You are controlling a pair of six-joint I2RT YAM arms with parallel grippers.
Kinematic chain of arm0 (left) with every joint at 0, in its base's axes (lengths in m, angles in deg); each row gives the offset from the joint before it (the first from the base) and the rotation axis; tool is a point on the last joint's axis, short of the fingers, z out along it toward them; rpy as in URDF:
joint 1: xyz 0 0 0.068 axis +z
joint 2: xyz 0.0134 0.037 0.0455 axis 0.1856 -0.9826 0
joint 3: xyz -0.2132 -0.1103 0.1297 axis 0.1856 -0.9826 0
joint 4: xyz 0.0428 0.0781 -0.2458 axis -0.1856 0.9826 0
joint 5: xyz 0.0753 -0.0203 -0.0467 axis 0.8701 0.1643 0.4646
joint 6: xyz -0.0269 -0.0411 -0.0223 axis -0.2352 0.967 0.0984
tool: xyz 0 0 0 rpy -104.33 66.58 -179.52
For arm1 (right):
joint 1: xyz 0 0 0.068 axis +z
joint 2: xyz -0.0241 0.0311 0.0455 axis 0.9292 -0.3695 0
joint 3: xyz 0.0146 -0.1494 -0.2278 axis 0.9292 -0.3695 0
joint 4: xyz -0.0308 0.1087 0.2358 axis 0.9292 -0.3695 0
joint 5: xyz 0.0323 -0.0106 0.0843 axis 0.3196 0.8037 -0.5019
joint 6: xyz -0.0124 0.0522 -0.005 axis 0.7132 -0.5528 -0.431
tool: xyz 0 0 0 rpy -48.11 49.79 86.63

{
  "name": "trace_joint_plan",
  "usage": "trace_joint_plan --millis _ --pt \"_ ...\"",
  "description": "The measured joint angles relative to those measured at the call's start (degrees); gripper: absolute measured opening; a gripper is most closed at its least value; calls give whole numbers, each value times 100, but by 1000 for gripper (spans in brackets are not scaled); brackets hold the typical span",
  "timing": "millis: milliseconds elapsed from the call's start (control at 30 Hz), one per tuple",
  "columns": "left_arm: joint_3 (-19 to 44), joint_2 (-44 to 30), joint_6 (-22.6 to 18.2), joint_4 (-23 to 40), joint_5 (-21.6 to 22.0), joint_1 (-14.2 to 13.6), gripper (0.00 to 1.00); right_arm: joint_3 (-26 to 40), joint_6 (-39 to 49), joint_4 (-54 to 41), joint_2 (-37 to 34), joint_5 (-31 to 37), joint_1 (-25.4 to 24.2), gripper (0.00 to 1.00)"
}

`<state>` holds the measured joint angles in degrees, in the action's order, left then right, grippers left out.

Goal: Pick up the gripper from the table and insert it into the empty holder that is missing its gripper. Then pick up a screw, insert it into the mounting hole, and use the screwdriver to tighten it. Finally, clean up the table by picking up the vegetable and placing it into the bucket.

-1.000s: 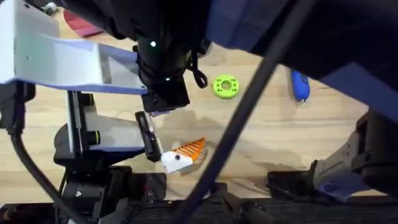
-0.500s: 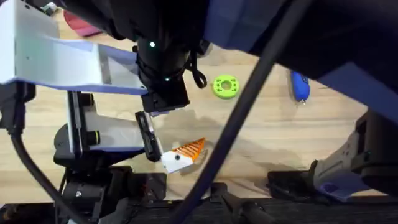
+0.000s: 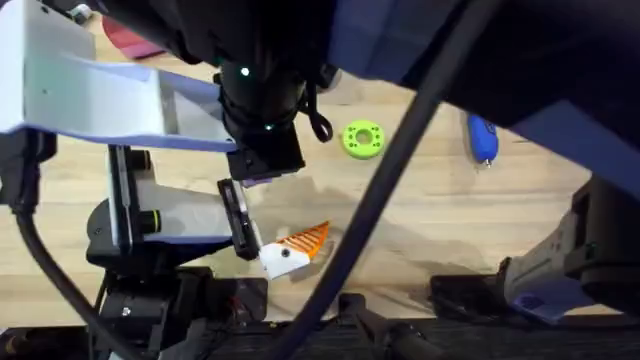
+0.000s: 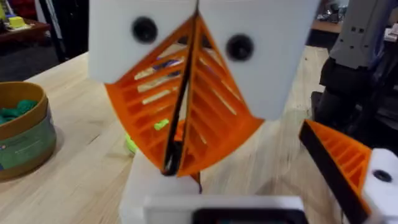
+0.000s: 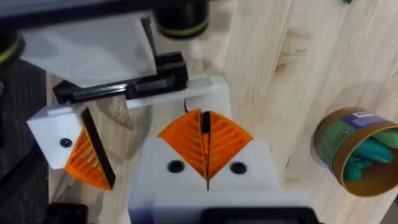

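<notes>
Orange ribbed pads point(image 4: 205, 118) of the left gripper point(image 4: 180, 124) bow apart toward their tips in the left wrist view, clenched on a small dark thing between them. Beside it stands a white holder point(image 4: 382, 186) carrying one orange ribbed fingertip with a dark edge point(image 4: 336, 158). That view also shows the bucket point(image 4: 22, 140), tan with a green band, standing on the wooden table point(image 4: 81, 180) with green leafy stuff point(image 4: 15, 111) inside; whether this is the vegetable cannot be told.

From the right wrist, the right gripper point(image 5: 205, 140) is likewise clenched, pads point(image 5: 227, 140) meeting along one seam. The holder point(image 5: 59, 137) and its orange fingertip point(image 5: 87, 162) sit just beside it, the bucket point(image 5: 351, 152) farther off across the table.

Overhead, dark blurred arms cover much of the scene. The holder's orange fingertip point(image 3: 305, 240) shows below them. A green disc point(image 3: 362, 138) lies beyond the holder, and the blue screwdriver point(image 3: 482, 138) lies well to the right of the disc, near the table's far right.
</notes>
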<state>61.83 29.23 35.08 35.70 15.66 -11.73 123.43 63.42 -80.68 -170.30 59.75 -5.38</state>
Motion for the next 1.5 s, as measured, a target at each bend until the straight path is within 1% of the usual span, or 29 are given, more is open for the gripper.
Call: trace_joint_plan --millis 900,1133,1500 --pt "0 0 0 0 2 0 988 0 -154 124 -1 -17 0 6" --pt "0 -15 48 4 4 2 988 0 -287 159 -136 -22 0 6" --pt "0 -15 48 4 2 0 988 0 -319 149 -136 -26 -2 6"
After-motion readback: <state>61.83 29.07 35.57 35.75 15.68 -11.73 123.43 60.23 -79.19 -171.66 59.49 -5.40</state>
